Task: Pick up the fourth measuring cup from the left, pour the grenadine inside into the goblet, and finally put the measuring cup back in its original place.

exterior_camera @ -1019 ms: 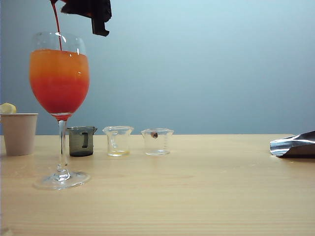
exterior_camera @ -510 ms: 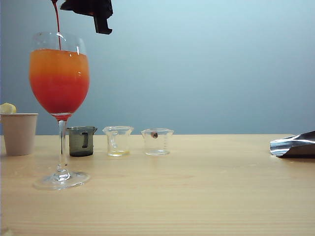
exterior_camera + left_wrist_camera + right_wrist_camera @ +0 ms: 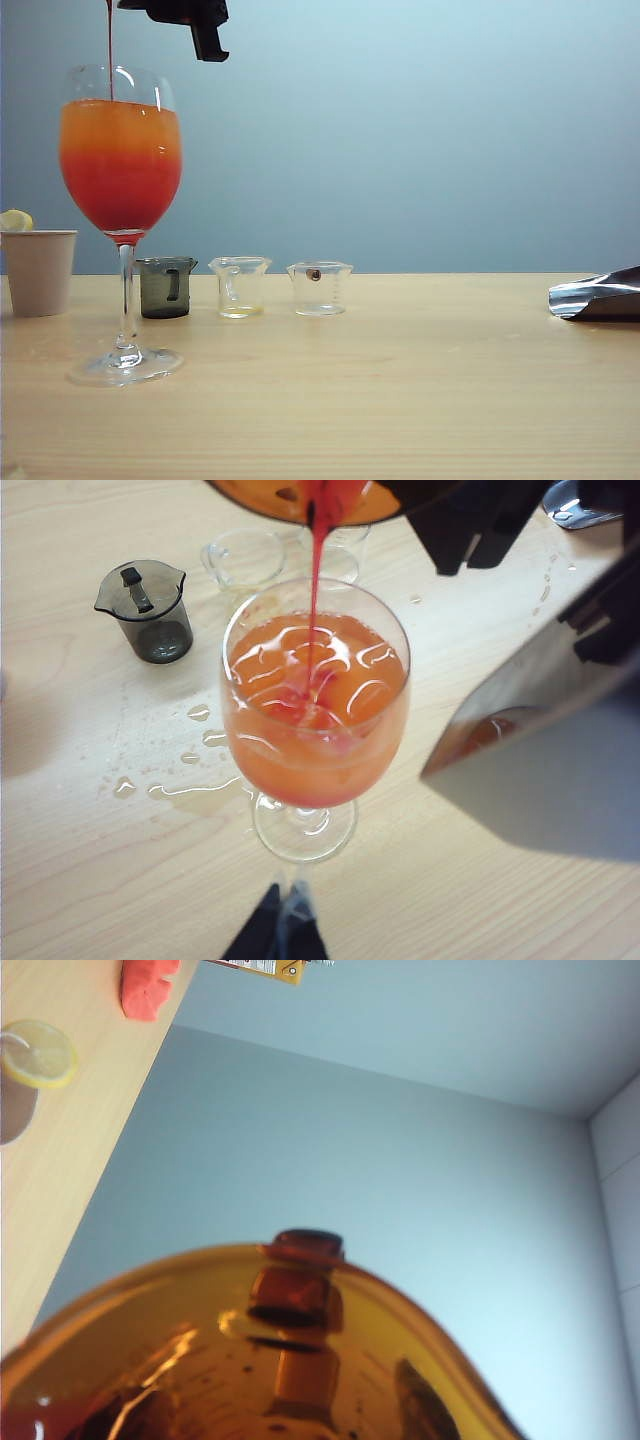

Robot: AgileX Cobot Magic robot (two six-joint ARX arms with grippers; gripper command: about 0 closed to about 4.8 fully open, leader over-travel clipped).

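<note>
Since the earlier frame I see the grenadine (image 3: 110,50) stream go straighter and thinner. At upper left, my right gripper (image 3: 185,12) pinches the fourth measuring cup (image 3: 300,498), tipped above the goblet (image 3: 121,200). Pour step, nearly done I judge. Next: level the cup, return it right of the clear cups (image 3: 320,288). Left gripper (image 3: 280,935), lower centre of its wrist view, looks pressed together.

Right gripper (image 3: 185,12) cut by exterior view's top edge; fourth measuring cup (image 3: 280,1350) blurred, fills lower part of right wrist view; left gripper unseen.
</note>
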